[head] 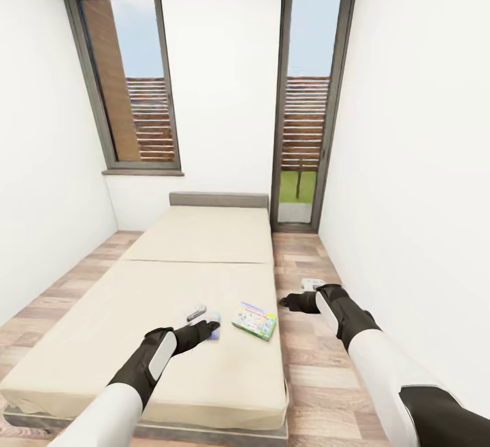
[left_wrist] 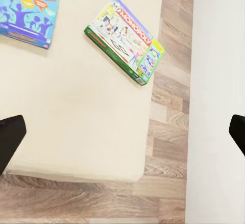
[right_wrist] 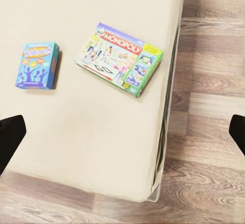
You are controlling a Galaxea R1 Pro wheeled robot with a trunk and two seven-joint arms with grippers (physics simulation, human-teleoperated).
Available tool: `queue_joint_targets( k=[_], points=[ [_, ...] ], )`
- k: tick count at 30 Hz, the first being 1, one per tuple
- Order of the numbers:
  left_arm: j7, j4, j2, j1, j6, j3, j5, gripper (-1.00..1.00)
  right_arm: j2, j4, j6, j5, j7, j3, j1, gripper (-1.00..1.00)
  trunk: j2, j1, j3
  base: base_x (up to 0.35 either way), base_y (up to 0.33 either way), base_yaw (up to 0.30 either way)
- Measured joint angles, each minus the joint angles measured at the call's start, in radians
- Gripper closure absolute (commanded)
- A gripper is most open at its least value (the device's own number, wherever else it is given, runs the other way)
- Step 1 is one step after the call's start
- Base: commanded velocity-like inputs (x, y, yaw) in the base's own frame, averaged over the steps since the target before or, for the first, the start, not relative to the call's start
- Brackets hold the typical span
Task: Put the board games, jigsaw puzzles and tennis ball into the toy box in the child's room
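Two board games lie on the beige bed (head: 170,277) near its foot. One is a blue cartoon-printed box (left_wrist: 28,9) (right_wrist: 37,64); in the head view my left gripper partly covers this blue box (head: 214,314). The other is a white-green Monopoly box (head: 255,320) (left_wrist: 125,39) (right_wrist: 120,58) close to the bed's right edge. My left gripper (head: 207,326) (left_wrist: 122,137) hovers open over the mattress beside the blue box. My right gripper (head: 292,297) (right_wrist: 122,134) hangs open above the floor just right of the bed, holding nothing. The table, toy box, jigsaw puzzles and tennis ball are out of view.
White walls close in on both sides of the narrow room. A dark-framed window (head: 129,79) and a tall glazed door (head: 306,100) stand behind the grey headboard (head: 218,199). A strip of wood-plank floor (head: 306,352) runs along the bed's right side.
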Motion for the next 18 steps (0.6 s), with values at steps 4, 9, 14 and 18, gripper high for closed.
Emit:
queue_joint_targets(
  k=[4,9,14,18],
  points=[
    [0.001,0.0,0.001,0.001,-0.001,0.0,0.0,-1.0,0.0,0.0,0.001,0.0,0.0,-0.001,0.0,-1.0,0.0,0.0,0.0,0.25,0.192,0.0],
    [0.002,0.0,0.001,0.002,-0.002,0.0,0.0,-1.0,0.0,0.0,0.004,-0.001,0.0,-0.001,0.0,-1.0,0.0,0.0,0.0,0.185,0.119,0.0],
    [0.006,0.0,0.001,0.002,-0.003,0.0,0.002,-1.0,0.001,-0.001,0.023,-0.001,0.0,-0.003,0.0,-1.0,0.0,0.0,0.0,0.089,0.056,0.0],
    [0.009,0.0,0.001,0.002,-0.003,0.0,0.003,-1.0,0.001,-0.001,0.038,-0.001,0.0,-0.003,0.0,-1.0,0.0,0.0,0.0,0.045,0.029,0.0]
  ],
)
